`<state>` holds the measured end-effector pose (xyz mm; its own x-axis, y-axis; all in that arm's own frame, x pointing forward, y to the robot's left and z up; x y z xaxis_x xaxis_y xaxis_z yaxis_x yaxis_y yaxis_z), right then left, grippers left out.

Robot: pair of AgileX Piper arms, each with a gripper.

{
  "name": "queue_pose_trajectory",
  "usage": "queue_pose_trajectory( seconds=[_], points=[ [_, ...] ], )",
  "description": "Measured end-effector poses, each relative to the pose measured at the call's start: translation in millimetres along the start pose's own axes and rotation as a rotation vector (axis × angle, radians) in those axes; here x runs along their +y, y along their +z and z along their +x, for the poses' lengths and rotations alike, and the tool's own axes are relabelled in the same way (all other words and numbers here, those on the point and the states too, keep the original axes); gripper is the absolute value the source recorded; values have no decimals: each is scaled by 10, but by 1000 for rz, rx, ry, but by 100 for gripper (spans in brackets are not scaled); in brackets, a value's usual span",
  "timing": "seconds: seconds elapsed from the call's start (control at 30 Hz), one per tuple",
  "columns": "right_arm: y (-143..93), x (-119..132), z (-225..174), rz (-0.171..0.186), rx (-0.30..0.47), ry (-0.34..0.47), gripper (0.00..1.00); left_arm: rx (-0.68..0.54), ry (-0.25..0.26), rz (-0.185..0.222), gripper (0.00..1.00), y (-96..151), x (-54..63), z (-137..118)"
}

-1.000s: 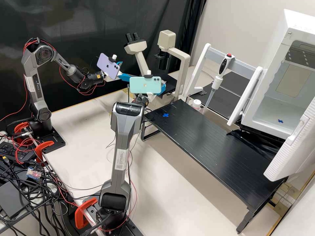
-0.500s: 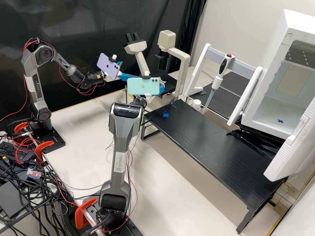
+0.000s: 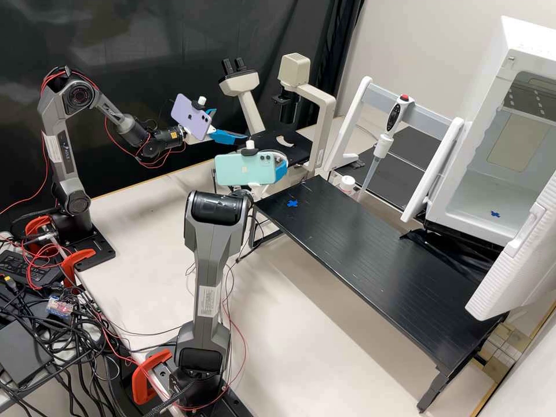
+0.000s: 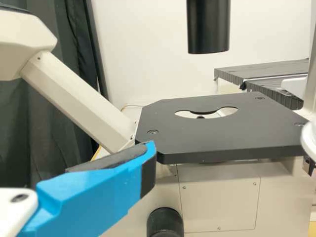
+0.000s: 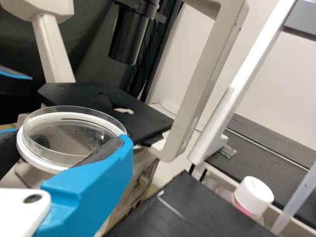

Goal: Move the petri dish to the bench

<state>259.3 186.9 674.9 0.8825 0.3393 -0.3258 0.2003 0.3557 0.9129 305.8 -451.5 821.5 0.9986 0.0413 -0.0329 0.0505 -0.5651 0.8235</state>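
Observation:
In the high view, the clear petri dish with a white rim (image 3: 280, 157) is partly behind the green phone. My right gripper (image 3: 280, 170) holds it in front of the microscope stage, left of the black bench's far end. From the right wrist view, the petri dish (image 5: 74, 137) lies roughly level between the pads of the right gripper (image 5: 71, 144), shut on its sides. My left gripper (image 3: 230, 125) stands open beside the stage, its fingers apart and with nothing between them. One blue finger of the left gripper (image 4: 101, 190) shows near the stage in the left wrist view.
The microscope stage (image 3: 292, 146) carries no dish. The raised black bench (image 3: 359, 249) bears a blue cross mark (image 3: 292, 203). Behind it stand a white-capped bottle (image 3: 347, 184), a pipette (image 3: 382, 145) on a stand and a white open-doored chamber (image 3: 492, 145).
My right gripper has moved away from the microscope stage, leftward and nearer the camera in the high view, carrying the dish. The left arm has kept still.

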Motion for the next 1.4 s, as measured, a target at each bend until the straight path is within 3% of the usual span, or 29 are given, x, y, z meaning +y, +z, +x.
queue_pose_trajectory(
  seconds=[0.2, 0.73, 1.27, 1.3, 1.4],
  points=[
    [180, -54, -286, 4, -24, -9, 0, 0, 0, 0, 100, 0, 0, 0],
    [626, 52, -693, 83, -136, 91, 0, 0, 0, 0, 100, 0, 0, 0],
    [667, 59, -732, 69, -146, 108, 0, 0, 0, 0, 100, 0, 0, 0],
    [667, 59, -732, 69, -146, 108, 100, 0, 0, 0, 100, 0, 0, 0],
    [667, 59, -732, 69, -146, 108, 100, 0, 0, 0, 100, 0, 0, 0]
  ],
)
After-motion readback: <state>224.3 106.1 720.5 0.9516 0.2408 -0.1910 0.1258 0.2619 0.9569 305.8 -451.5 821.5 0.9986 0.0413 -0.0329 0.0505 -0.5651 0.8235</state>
